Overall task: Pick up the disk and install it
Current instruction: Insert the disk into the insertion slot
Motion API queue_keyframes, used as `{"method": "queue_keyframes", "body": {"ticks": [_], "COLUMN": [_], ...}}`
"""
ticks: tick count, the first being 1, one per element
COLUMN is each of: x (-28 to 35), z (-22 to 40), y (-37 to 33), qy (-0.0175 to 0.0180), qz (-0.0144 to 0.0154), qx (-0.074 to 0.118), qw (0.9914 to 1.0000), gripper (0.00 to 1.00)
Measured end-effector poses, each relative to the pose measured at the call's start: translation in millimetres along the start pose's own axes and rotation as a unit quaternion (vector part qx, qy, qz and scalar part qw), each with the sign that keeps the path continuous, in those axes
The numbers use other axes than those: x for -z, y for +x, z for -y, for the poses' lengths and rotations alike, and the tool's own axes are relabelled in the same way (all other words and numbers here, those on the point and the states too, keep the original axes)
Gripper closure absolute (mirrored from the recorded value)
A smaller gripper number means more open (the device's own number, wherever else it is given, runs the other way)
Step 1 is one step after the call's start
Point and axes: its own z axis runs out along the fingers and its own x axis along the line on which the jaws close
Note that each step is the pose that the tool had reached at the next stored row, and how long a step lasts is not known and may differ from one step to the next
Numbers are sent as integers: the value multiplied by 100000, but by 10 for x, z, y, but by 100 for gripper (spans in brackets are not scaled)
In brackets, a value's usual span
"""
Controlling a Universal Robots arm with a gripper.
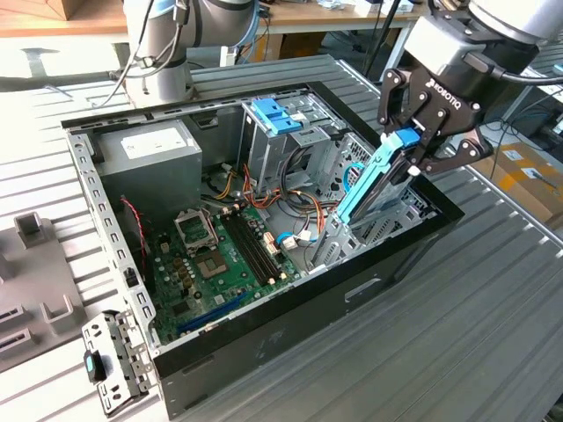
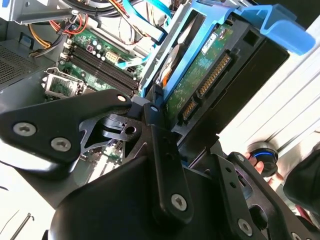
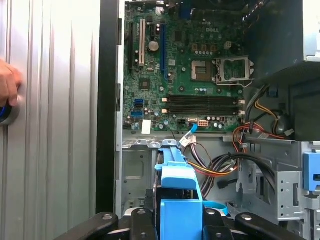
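One disk (image 1: 374, 180) is clamped in my gripper (image 1: 407, 151), jaws closed on its blue upper end; it hangs tilted, its lower end dipping into the open computer case (image 1: 264, 347) on the exterior view's right side; the green motherboard (image 1: 215, 255) lies beside it; in the first wrist view a person's hand (image 3: 7, 85) is outside the case.
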Motion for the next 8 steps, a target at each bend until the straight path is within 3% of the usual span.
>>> {"method": "queue_keyframes", "body": {"ticks": [8], "x": [-86], "z": [0], "y": [6], "qy": [-3], "qz": [-1], "qx": [1], "qw": [100000], "gripper": [64]}}
